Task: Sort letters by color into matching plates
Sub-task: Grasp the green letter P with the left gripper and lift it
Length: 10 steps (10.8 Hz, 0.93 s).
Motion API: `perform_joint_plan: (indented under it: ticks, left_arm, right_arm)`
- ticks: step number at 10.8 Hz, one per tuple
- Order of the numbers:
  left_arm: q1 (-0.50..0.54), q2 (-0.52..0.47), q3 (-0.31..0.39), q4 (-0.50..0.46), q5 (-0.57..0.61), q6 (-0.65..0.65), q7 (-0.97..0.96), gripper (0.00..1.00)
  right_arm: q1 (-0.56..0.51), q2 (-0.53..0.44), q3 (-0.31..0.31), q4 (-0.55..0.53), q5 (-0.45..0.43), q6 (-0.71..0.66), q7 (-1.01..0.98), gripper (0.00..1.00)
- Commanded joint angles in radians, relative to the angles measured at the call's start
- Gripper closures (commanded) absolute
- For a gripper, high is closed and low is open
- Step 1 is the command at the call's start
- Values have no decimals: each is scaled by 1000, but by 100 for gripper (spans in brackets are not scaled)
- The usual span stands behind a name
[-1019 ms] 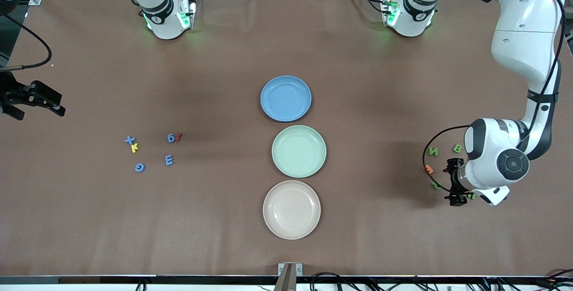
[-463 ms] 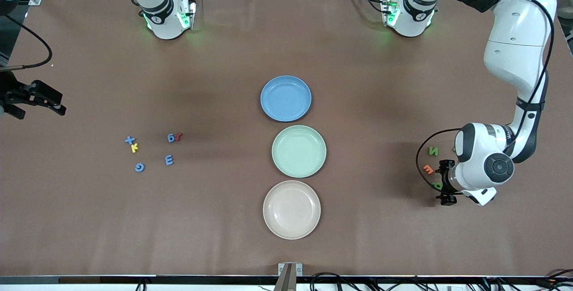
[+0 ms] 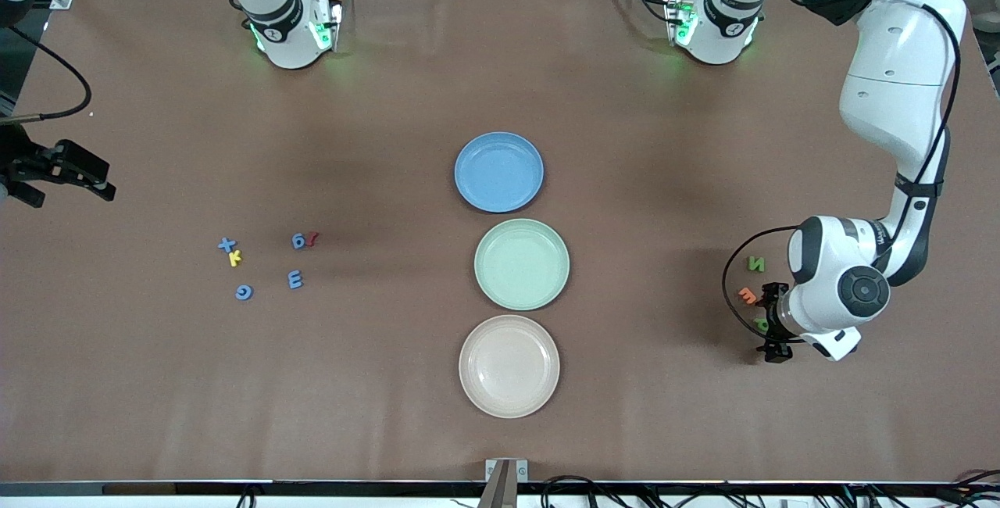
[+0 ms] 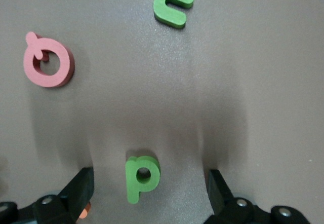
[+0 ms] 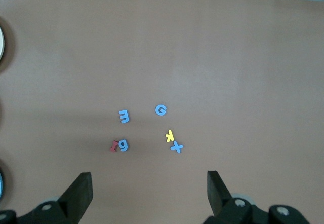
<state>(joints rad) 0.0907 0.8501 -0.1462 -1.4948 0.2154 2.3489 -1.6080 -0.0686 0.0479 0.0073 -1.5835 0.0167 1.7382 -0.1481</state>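
Front view: three round shallow plates in a row mid-table, medium blue plate [image 3: 498,171] farthest from the camera, pale mint green plate [image 3: 521,263] in the middle, beige-cream plate [image 3: 508,366] nearest; all unfilled, so sorting judged not yet begun.

Toward the right arm's end: blue letters X [image 3: 226,244], G [image 3: 244,292], E [image 3: 294,280] and a fourth blue piece [image 3: 298,241] touching a dark red letter [image 3: 312,238]; yellow letter K [image 3: 234,258] just beside the X.

Toward the left arm's end: green letter N [image 3: 756,263], orange letter [image 3: 748,295], small green letter P [image 4: 142,177], another green letter, pink letter Q [image 4: 47,62].

Left gripper [image 4: 147,186] low over the green P, fingers apart and straddling it, evidently set for a pinch.

Right gripper [image 3: 58,172] waiting at the table edge, fingers apart, empty.
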Motion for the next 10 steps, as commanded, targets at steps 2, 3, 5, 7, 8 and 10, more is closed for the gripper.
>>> perform_joint_plan:
  ticks: [2,3,5,7,8,10]
  left_arm:
    - [-11,10,8,11,32,9,-1,0]
    - [-11,10,8,11,33,9,-4,20]
    - [-8,6,8,11,27,9,-23,100]
    - [-8,6,8,11,27,9,-21,100]
    - [-8,6,8,11,25,9,-21,100]
    - [-8,0,8,13,27,9,-9,100]
  right_arm:
    - [-19,-8,7,-9,0,-3,12,0]
    - [-19,-8,7,-9,-1,-3,12,0]
    - [-25,-5,7,-9,0,-5,12,0]
    - [-25,-3,7,-9,0,-5,12,0]
    - [-25,-3,7,-9,0,-5,12,0]
    - [-26,-3,7,-9,0,-3,12,0]
